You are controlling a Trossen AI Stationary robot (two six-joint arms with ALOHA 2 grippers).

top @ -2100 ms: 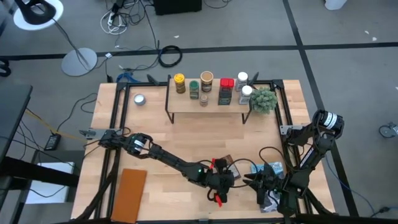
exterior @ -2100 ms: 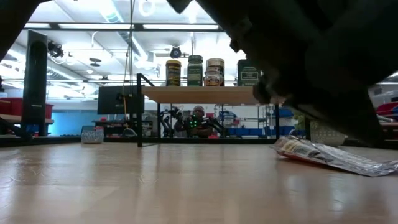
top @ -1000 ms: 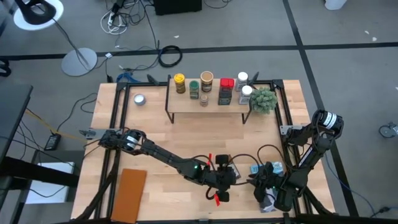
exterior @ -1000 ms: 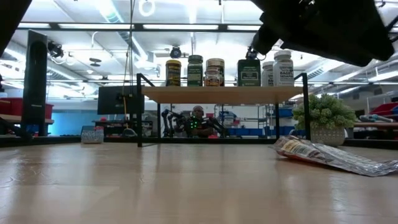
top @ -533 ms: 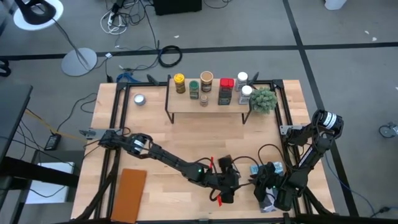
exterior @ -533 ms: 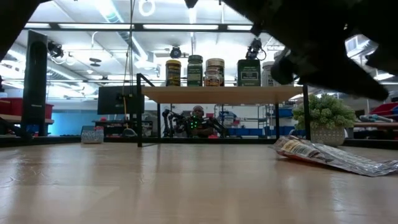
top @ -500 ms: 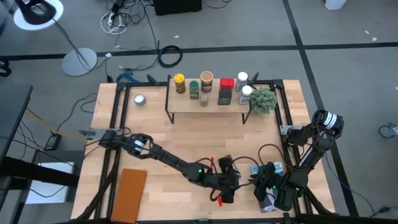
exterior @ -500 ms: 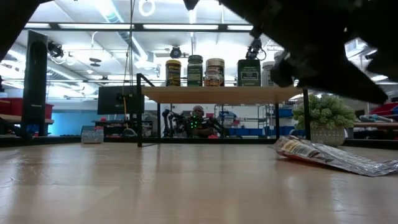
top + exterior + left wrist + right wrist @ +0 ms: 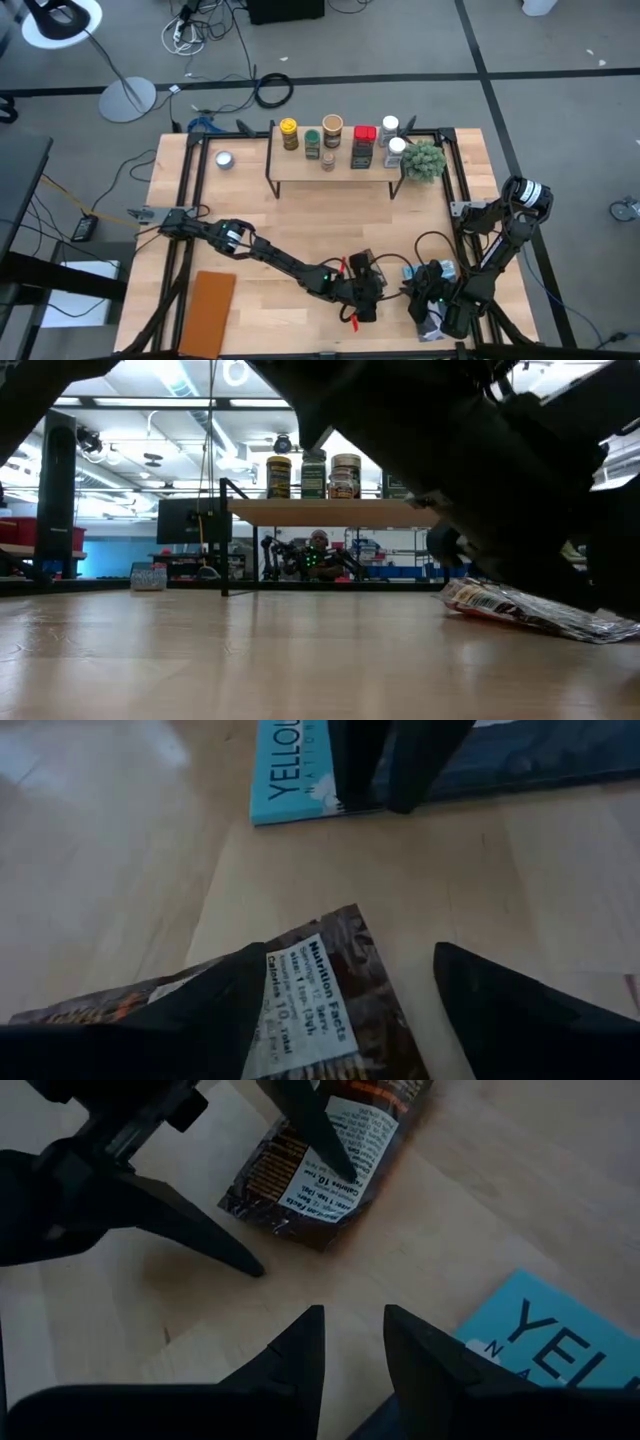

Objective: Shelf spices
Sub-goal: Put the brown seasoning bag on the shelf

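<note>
left pincer [image 9: 340, 1010], jaws newly spread apart, straddles the brown packet [image 9: 320, 1005] near the book [image 9: 300, 780]; right pincer [image 9: 350, 1345], nearly together, waits beside; packet remains unshelved.

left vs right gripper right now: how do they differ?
The left gripper has its fingers spread wide, straddling the brown packet; the right gripper has its fingers close together with only a narrow gap and nothing between them. The left gripper is over the packet; the right gripper sits beside it, near the blue book. Both are low over the table's near edge, pointing at each other.
</note>
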